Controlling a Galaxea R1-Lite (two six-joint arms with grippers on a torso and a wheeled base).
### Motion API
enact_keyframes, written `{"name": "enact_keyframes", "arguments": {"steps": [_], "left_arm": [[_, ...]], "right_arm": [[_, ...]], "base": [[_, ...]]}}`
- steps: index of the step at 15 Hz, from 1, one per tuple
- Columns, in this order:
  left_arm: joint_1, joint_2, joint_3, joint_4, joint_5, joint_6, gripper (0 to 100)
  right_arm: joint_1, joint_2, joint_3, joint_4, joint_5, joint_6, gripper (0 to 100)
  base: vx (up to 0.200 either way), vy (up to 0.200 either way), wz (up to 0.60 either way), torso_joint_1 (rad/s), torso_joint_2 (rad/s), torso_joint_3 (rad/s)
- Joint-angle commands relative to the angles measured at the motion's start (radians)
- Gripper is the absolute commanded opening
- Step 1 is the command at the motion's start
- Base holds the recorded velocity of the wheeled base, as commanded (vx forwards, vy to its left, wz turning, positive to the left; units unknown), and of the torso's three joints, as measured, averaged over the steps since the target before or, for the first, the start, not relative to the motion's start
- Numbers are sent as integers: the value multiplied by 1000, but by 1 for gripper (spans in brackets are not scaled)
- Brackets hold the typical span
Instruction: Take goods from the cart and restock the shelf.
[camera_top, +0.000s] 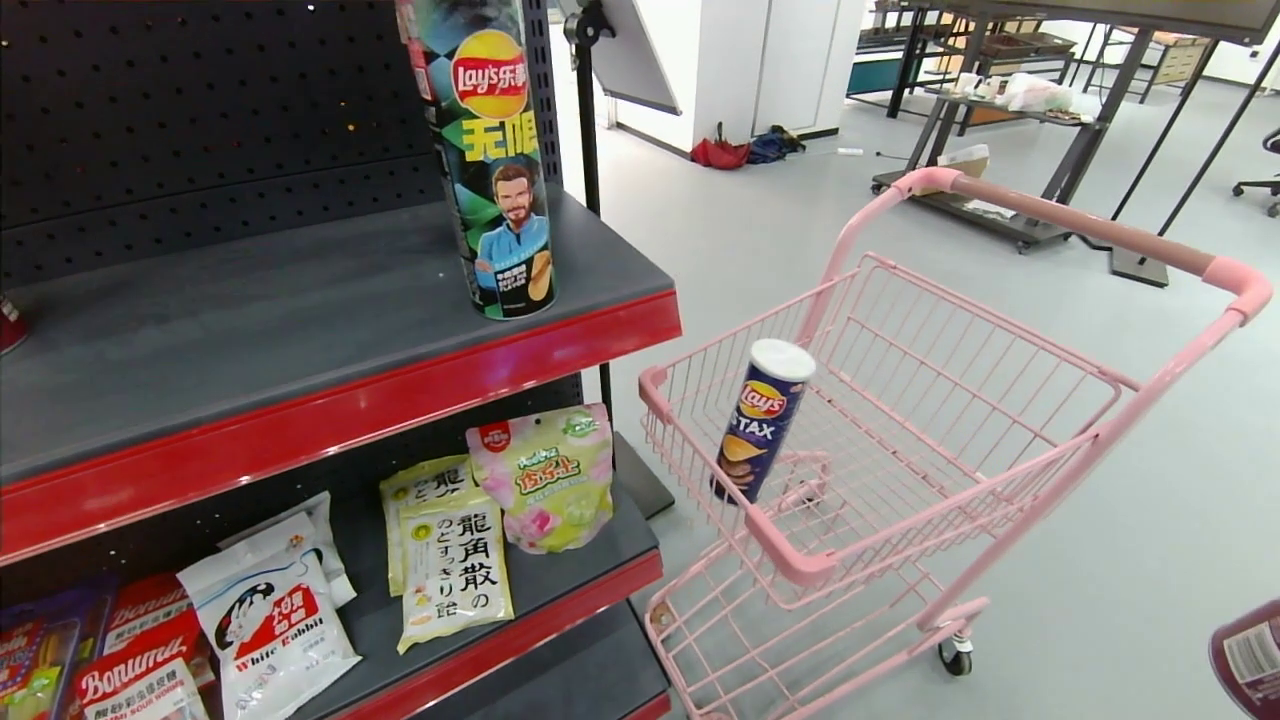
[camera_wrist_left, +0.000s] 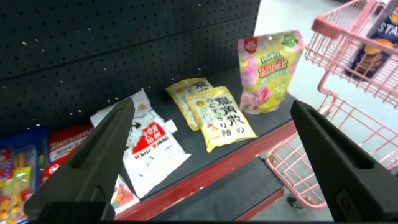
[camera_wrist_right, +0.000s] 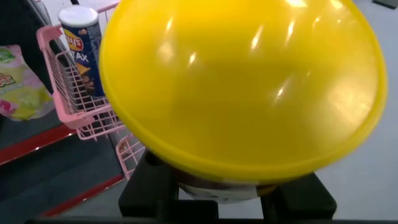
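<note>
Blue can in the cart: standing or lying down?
Standing on end. The blue can shows its white lid on top and its base down on the cart floor.

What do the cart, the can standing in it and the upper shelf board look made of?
Cart: likely pink coated metal wire; thin welded grid, glossy tube handle.
Can: probably a printed cardboard tube, glossy, with a white plastic lid.
Shelf board: seemingly matt grey painted sheet metal; glossy red front edge.

Left end effector (camera_wrist_left: 212, 104): two matte, dark grey fingers (camera_wrist_left: 93, 162), broad at the root and tapering like wedges to blunt tips; right end effector (camera_wrist_right: 224, 213): black, blocky, square-edged housing.
</note>
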Motion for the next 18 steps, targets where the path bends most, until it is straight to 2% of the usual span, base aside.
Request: {"name": "enact_keyframes", "arguments": {"steps": [1, 13, 18], "left_arm": [[1, 0, 0, 0, 0, 0, 100], [1, 0, 0, 0, 0, 0, 100], [1, 0, 0, 0, 0, 0, 100]], "right_arm": [[-3, -47, 15, -1, 1, 0, 0], [7, -6, 38, -3, 10, -1, 0], [-4, 19, 73, -12, 1, -54, 0]], "base": [[0, 0, 0, 124, -427, -310], [0, 0, 0, 188, -552, -364], [0, 0, 0, 157, -393, -233]]}}
